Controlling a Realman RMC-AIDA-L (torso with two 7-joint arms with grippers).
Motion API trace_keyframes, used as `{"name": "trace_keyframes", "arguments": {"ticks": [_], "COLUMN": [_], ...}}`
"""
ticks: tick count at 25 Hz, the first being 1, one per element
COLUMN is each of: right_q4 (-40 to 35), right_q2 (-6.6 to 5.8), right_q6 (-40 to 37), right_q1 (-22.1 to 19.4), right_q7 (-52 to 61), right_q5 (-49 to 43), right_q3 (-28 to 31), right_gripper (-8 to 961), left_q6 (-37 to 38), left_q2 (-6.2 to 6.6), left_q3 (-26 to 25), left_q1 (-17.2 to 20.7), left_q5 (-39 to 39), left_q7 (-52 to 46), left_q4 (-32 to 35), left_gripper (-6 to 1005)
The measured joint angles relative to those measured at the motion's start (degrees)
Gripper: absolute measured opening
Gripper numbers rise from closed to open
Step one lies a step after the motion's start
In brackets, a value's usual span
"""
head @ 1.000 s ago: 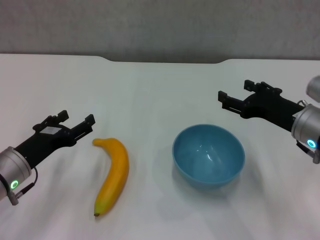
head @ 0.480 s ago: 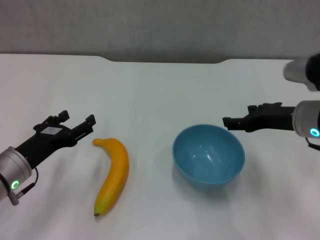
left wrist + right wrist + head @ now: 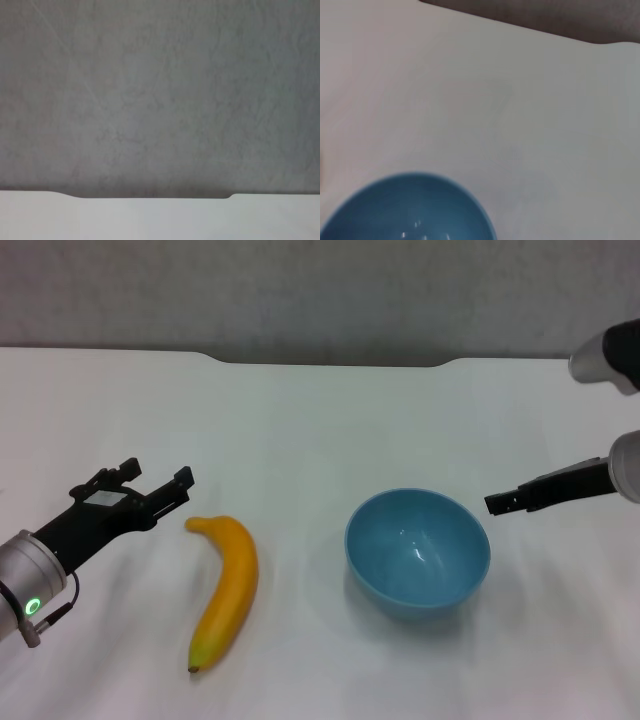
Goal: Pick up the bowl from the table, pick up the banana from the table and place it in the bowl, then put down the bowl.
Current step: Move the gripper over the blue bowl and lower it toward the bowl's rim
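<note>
The light-blue bowl (image 3: 417, 550) stands upright and empty on the white table (image 3: 320, 410), right of centre; its rim also shows in the right wrist view (image 3: 410, 207). The yellow banana (image 3: 228, 588) lies on the table left of centre, its dark tip toward me. My left gripper (image 3: 158, 472) is open and empty, just left of the banana's far end, not touching it. My right gripper (image 3: 497, 504) shows edge-on as a thin dark bar just right of the bowl's rim, at about rim height.
The table's far edge has a shallow notch (image 3: 330, 362), with a grey wall (image 3: 160, 90) behind it; the notch also shows in the left wrist view (image 3: 150, 196). Bare tabletop lies between the banana and the bowl and in front of them.
My right gripper has turned on its wrist and come down and to the right, from behind the bowl to beside its right rim. The left arm, banana and bowl have not moved.
</note>
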Motion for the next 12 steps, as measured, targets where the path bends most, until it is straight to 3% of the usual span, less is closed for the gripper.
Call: {"name": "trace_keyframes", "arguments": {"ticks": [6,12], "right_q4": [3.35,13.53], "right_q2": [-0.09,-0.18], "right_q6": [-1.95,-3.37], "right_q1": [4.21,10.49], "right_q7": [3.8,4.19], "right_q5": [-1.05,-2.23], "right_q3": [1.43,2.48], "right_gripper": [877,877], "left_q6": [0.0,0.0], "left_q2": [-0.04,-0.04], "left_q3": [0.0,0.09], "left_q1": [-0.17,-0.69], "left_q5": [0.0,-0.01], "left_q7": [0.0,-0.03], "left_q4": [0.0,0.0], "left_gripper": [888,888]}}
